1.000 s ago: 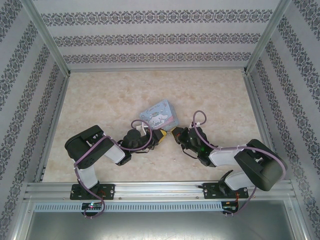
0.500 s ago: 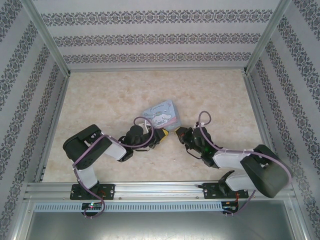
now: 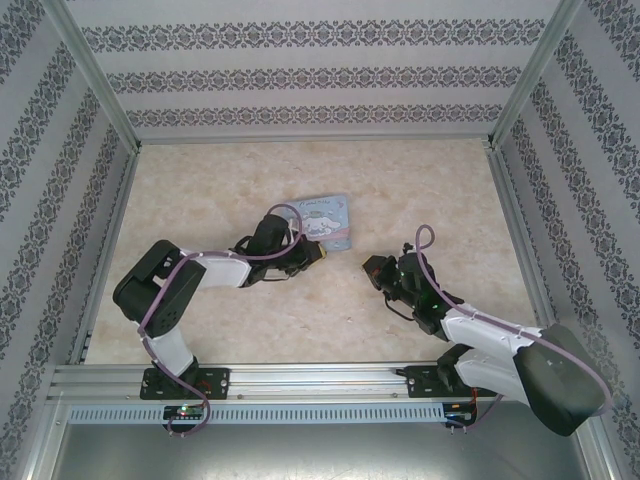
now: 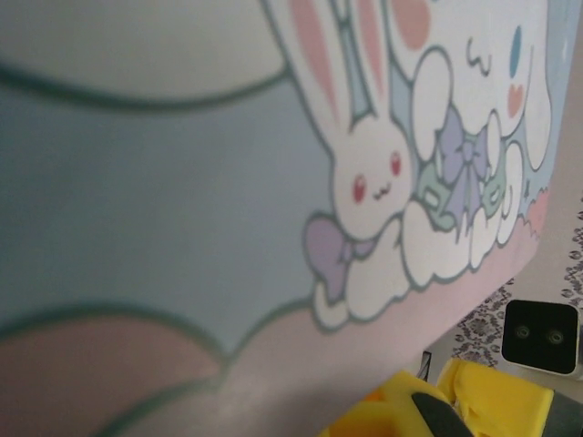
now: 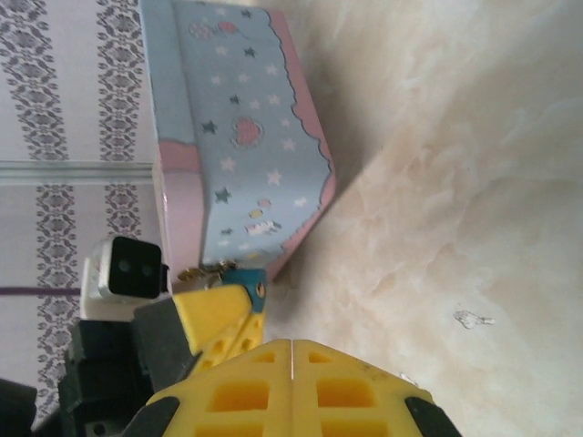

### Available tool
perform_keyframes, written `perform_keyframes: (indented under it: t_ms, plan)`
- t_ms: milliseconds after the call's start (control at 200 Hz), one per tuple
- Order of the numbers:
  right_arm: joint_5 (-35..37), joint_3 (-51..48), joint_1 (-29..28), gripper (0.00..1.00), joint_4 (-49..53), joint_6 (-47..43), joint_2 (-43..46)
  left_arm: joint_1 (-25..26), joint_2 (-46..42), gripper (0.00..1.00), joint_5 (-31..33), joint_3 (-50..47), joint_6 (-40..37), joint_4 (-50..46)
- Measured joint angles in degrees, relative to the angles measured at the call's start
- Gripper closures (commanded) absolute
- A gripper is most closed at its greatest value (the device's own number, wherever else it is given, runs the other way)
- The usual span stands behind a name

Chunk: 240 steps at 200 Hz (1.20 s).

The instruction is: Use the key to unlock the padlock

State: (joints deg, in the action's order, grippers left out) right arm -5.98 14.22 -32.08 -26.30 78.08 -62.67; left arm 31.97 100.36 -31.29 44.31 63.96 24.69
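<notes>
The left gripper (image 3: 316,254) appears pinched on the padlock (image 5: 244,276), bracing it against the near corner of the cartoon tin (image 5: 246,137) at the centre of the worktop (image 5: 455,182), probably to steady the keyhole. The right gripper (image 5: 291,346) faces it nearby, jaws nearly shut. Whether they pinch the key cannot be told.

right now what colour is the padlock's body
the padlock body is teal blue, clearest in the right wrist view, at the cartoon tin corner
</notes>
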Motion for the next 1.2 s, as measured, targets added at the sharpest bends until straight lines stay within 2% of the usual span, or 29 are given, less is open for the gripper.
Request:
perform_keyframes:
  t_ms: [330,550,749,884,974,1199]
  plan:
    - [-2.84,2.82,0.0,1.0,-0.31,-1.55,-2.86,-2.45,5.16,1.0,-2.99,10.93,-14.23,-16.7]
    - [-4.07,3.65,0.0,1.0,-1.38,-2.01,-4.02,-2.47,5.25,0.59,-3.15,12.09,-19.43,-21.38]
    - [-4.63,4.07,-0.04,1.0,-1.29,-2.01,-4.28,-2.86,3.37,0.42,-3.52,11.65,-20.33,-24.11]
    - [-4.59,6.19,-0.22,1.0,-1.44,-2.01,-4.57,-3.19,-1.16,0.37,-4.2,8.59,-18.69,-23.58]
    - [-4.59,7.58,-0.83,1.0,-2.14,-1.97,-5.51,-3.19,-4.81,0.39,-4.63,4.55,-15.08,-19.87]
    - [-2.62,10.4,-3.45,1.0,-2.97,-1.53,-8.24,-1.22,-8.66,0.48,-2.19,-5.79,0.7,-1.66]
